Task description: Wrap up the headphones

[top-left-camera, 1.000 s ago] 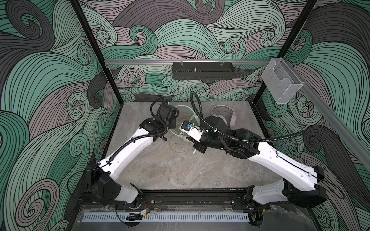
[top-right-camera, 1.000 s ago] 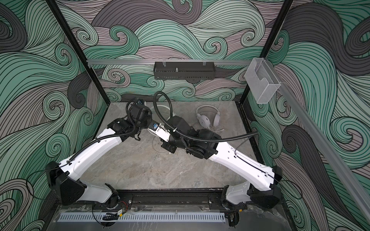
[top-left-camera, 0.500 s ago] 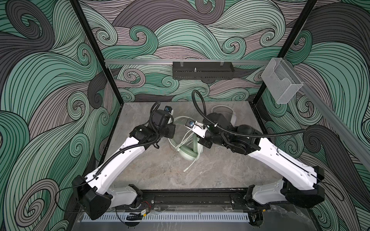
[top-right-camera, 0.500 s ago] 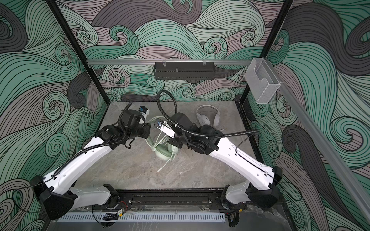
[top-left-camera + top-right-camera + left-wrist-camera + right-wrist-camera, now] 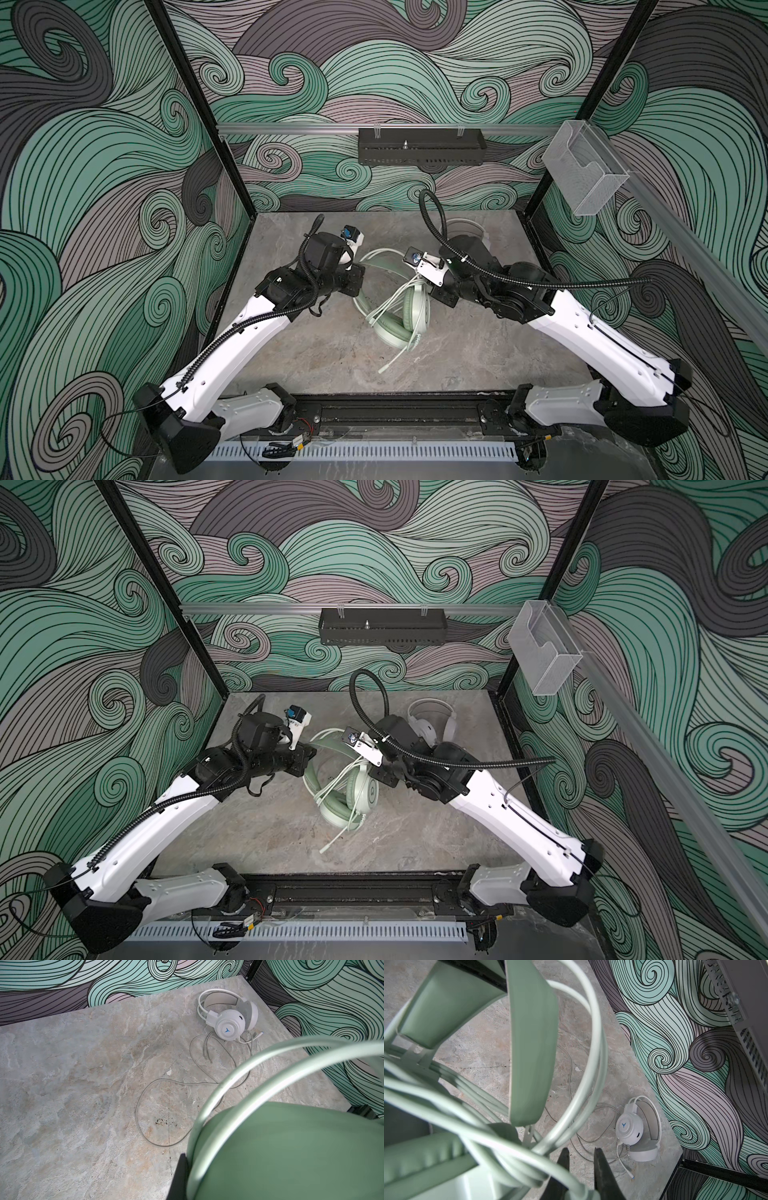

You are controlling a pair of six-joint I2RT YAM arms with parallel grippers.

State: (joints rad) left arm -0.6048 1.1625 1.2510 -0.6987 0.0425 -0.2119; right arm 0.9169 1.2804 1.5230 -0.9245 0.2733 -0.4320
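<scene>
Holding the green headset (image 5: 401, 322) by its padded band, our left hand (image 5: 358, 286) is pressed together on it. We think this keeps the earcups steady between the arms, over the middle of the worktop (image 5: 316, 357), so the cord (image 5: 519, 1169) can go around them. Several turns already cross the cups. Our right hand (image 5: 581, 1153) pinches the cord between nearly closed fingers, probably to lead the next turn. At the back right lies the white headset (image 5: 430, 719), its wire (image 5: 180, 1082) loose and not yet wrapped.
</scene>
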